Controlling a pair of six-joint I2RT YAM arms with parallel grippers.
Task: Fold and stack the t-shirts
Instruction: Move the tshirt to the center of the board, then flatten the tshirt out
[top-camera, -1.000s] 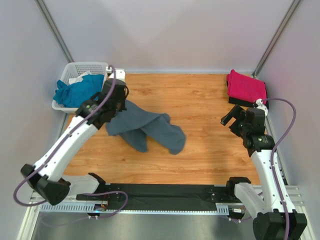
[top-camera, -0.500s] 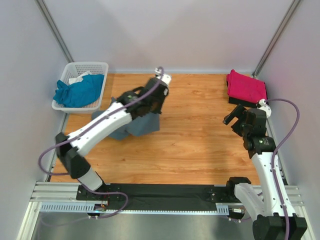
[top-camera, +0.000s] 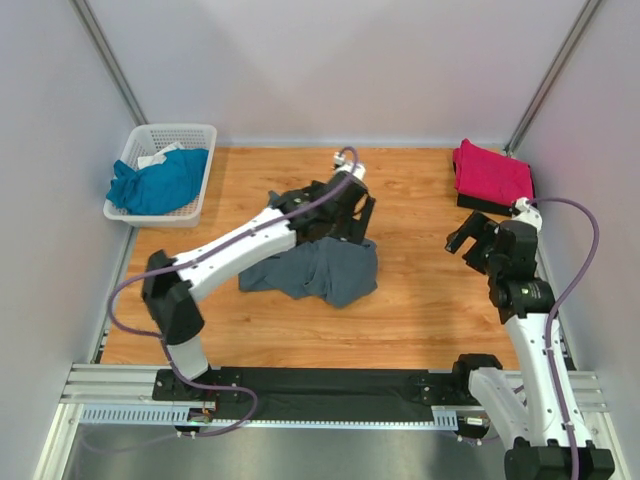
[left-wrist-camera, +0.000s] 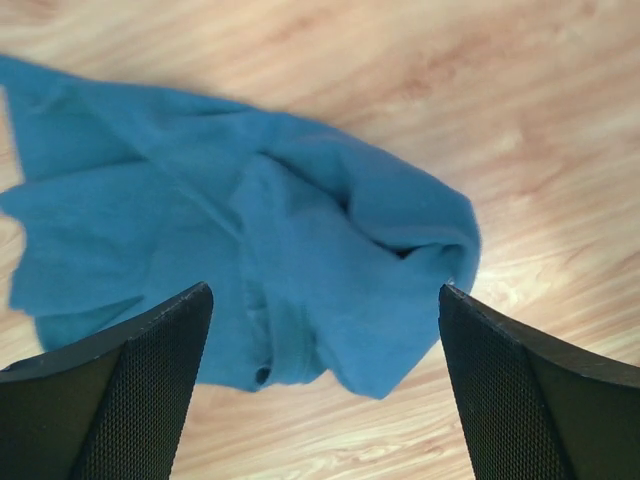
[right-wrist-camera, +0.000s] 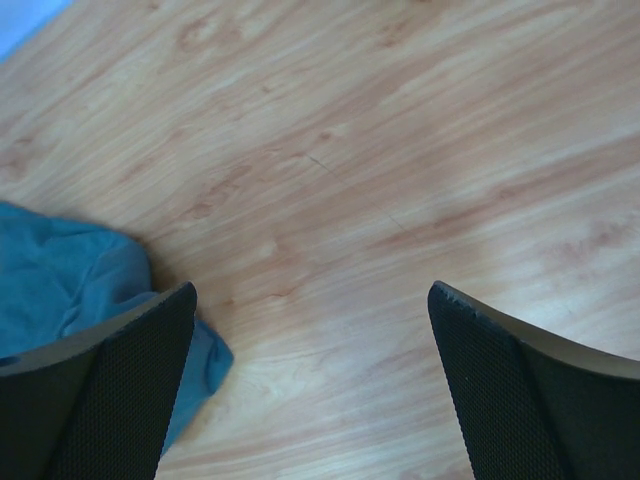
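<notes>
Left gripper (left-wrist-camera: 325, 292): jaws spread wide, empty, above the crumpled slate-grey t-shirt (top-camera: 322, 270) lying mid table (top-camera: 420, 310). Right gripper (right-wrist-camera: 312, 290): jaws wide, empty, over bare wood. Magenta t-shirt (top-camera: 492, 172) folded, far right corner. Teal t-shirt (top-camera: 155, 182) heaped in white basket (top-camera: 172, 130), far left

White plastic lattice basket (top-camera: 192, 133) at the far left corner of the wooden counter (top-camera: 420, 300). A pale scrap (top-camera: 158, 157) lies inside it by the far rim. Behind the basket stand grey walls (top-camera: 330, 70). One slanted metal pole (top-camera: 110, 60) rises just behind the basket, and a second (top-camera: 555, 70) at the opposite corner. Along the counter edge farthest from the basket run a black strip (top-camera: 340, 385) and a slotted metal rail (top-camera: 330, 417).
</notes>
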